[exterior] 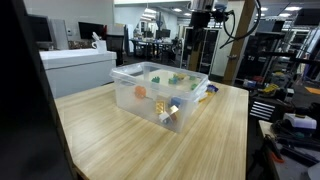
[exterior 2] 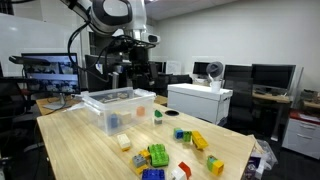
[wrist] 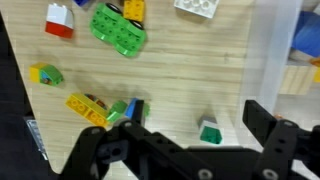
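Green block (wrist: 209,131) sits alone on the wooden table (wrist: 180,80), just beside the clear bin (wrist: 272,60). In my wrist view it lies between the two fingers, on the tabletop below them and untouched. My gripper (wrist: 190,140) is spread wide and holds nothing. In an exterior view the arm (exterior 2: 112,14) stands high above the bin, wrist pointing straight down. Off to the side lie a yellow block (wrist: 85,106) and a large green plate (wrist: 118,30).

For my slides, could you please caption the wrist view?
Open jaws hover above a small green plastic brick on the wooden table, beside a clear plastic bin.
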